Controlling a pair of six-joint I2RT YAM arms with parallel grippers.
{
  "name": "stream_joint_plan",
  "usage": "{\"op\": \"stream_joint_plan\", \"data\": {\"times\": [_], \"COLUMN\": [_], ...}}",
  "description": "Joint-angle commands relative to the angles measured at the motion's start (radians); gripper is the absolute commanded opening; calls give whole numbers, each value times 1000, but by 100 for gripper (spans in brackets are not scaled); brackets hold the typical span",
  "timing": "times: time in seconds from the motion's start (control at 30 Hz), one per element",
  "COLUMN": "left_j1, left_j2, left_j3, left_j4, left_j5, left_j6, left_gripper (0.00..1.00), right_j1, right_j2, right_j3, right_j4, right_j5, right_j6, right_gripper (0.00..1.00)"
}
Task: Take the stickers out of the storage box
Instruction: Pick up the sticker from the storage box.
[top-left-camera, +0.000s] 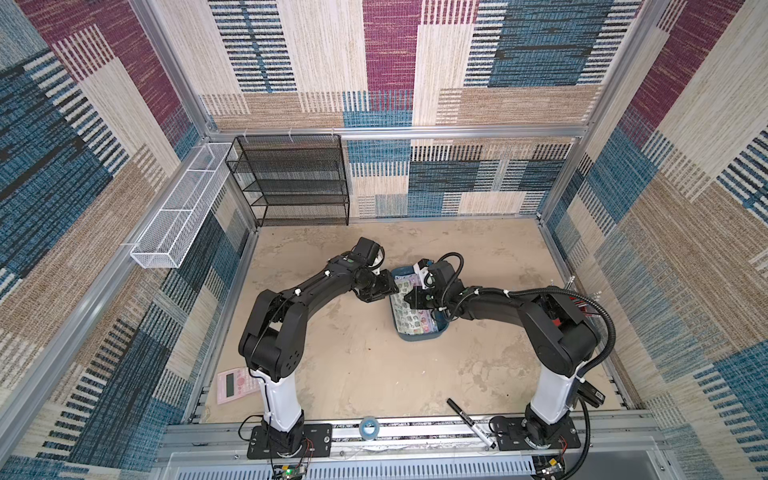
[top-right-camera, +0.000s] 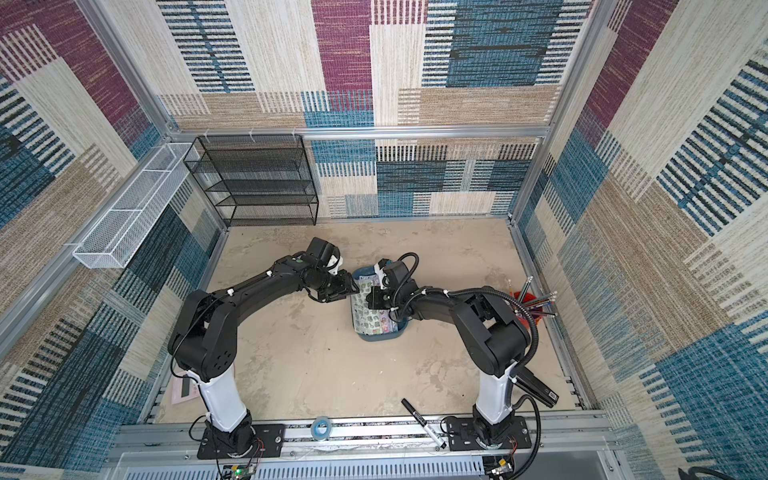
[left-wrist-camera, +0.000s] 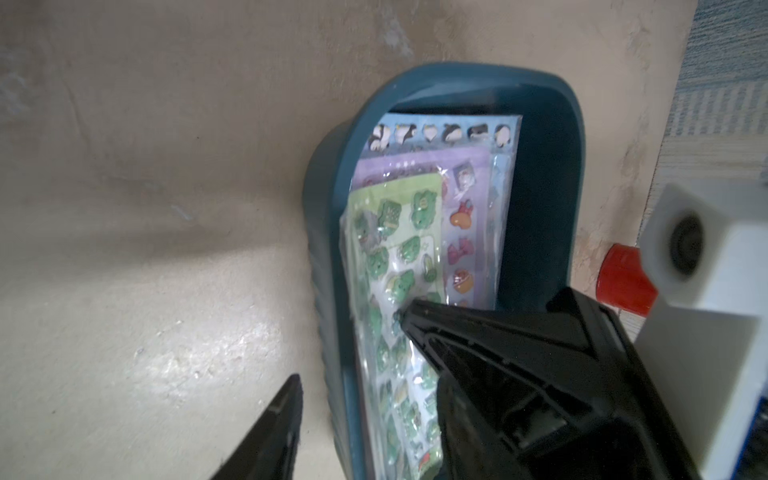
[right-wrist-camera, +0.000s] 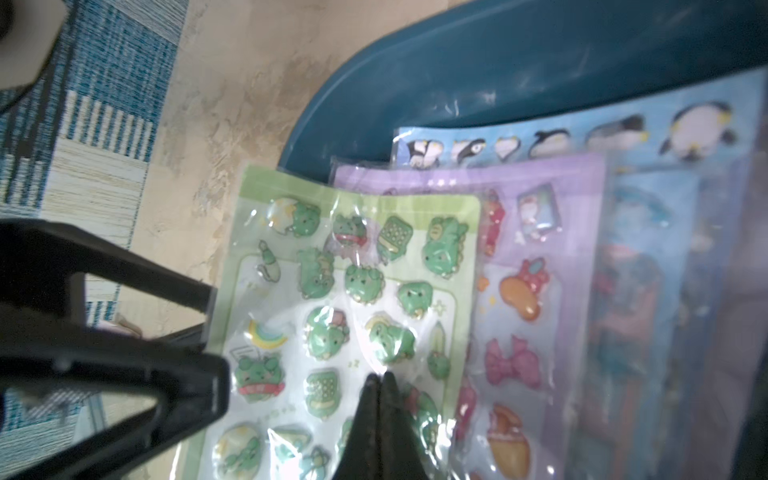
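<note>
Stickers in right wrist view: stack of glossy sheets lying in the storage box, green sheet on top, lilac sheet under it, blue penguin sheet under that, further ones too blurred to read. Green sheet's corner sticks out past the box rim. Right hand fully closed, tips together pressing on the green sheet's film; cannot tell if film is caught between them. Left hand at the green sheet's long edge, jaws apart at a middling gap, gripping nothing I can make out.

Left wrist view: box lengthwise on the counter, same three sheets inside. One left finger over bare counter just outside the box wall; the other over the box beside the right hand, whose closed tip touches the green sheet. White camera block on the right wrist.

Both top views: box mid-counter, nearer the right arm, both hands meeting over its far half, sheets showing in the near half. Pink calculator by the left arm's base, black marker and tape roll at the front edge, black mesh rack at the back wall, white wire basket on the left wall. In a top view, red cup of pencils by the right wall
</note>
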Motion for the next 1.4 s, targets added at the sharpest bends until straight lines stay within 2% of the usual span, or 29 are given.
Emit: {"op": "stream_joint_plan", "data": {"times": [0.0,0.27,0.4,0.5,0.67,0.8,0.9,1.07,1.37], "left_j1": [0,0,0,0,0,0,0,3,36], "left_j2": [-14,-17,-12,-25,-54,-88,-123,-172,-227], "left_j3": [21,36,55,65,105,120,111,86,30], "left_j4": [6,-35,-68,-67,-69,-63,-34,8,107], "left_j5": [1,-7,-15,-11,21,56,105,186,338], "left_j6": [-30,-14,8,24,84,137,167,180,114], "left_gripper": [45,0,0,0,0,0,0,0,0], "right_j1": [-3,-8,-8,-10,-17,-41,-70,-125,-162], "right_j2": [-19,-32,-44,-92,-227,-324,-378,-416,-402], "right_j3": [-43,-64,-66,-62,-53,-61,-84,-160,-337], "right_j4": [21,47,49,27,-41,-53,-30,89,483], "right_j5": [-57,-58,-47,-19,54,46,-24,-209,-490], "right_j6": [52,70,72,60,4,-27,-43,-35,116], "right_gripper": [1,4,5,9,31,46,60,72,72]}}
